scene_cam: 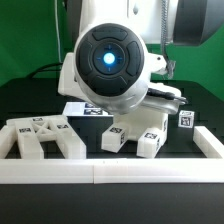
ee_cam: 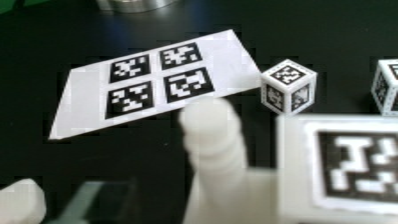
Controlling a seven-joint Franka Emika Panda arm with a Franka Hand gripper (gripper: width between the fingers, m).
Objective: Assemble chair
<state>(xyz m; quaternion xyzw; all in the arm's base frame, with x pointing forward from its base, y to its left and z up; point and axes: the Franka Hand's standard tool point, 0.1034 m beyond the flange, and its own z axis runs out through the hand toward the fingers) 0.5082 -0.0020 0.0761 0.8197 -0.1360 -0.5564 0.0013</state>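
The chair is partly assembled from white tagged parts. In the wrist view a rounded white post stands upright between my gripper's jaws, right beside a large tagged slab. My left finger is apart from the post with a dark gap between, so the gripper is open; the other finger is hidden behind the slab. A small tagged square post stands farther off, and another shows at the frame's edge. In the exterior view the arm's wrist hides the fingers above two small posts.
The marker board lies flat on the black table beyond the post, and also shows under the wrist. A wide tagged slab part sits at the exterior view's left, a small cube at its right. Plain white border rails run along the front.
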